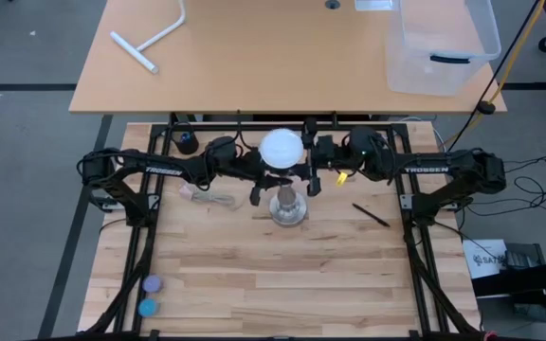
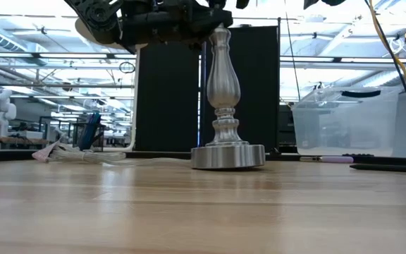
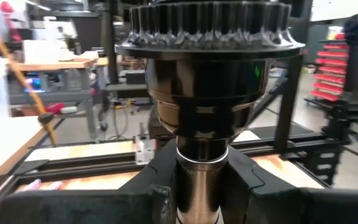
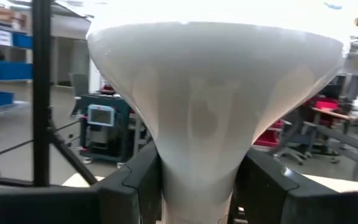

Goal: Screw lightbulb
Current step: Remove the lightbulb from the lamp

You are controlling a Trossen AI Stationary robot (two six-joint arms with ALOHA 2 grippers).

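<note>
Above the turned metal post (image 2: 223, 99), right jaws clamp the smooth white lightbulb's (image 1: 282, 148) neck; left jaws clamp the post.

White lettering reading "TROSSEN" runs along the left arm (image 1: 154, 171) and again along the right arm (image 1: 425, 169) in the overhead view. A white paper (image 1: 486, 256) on the floor beside the table carries dark print (too small to read).

Both arms reach inward, meeting mid-table; left hand (image 1: 259, 180), right hand (image 1: 313, 169) clamped.
</note>
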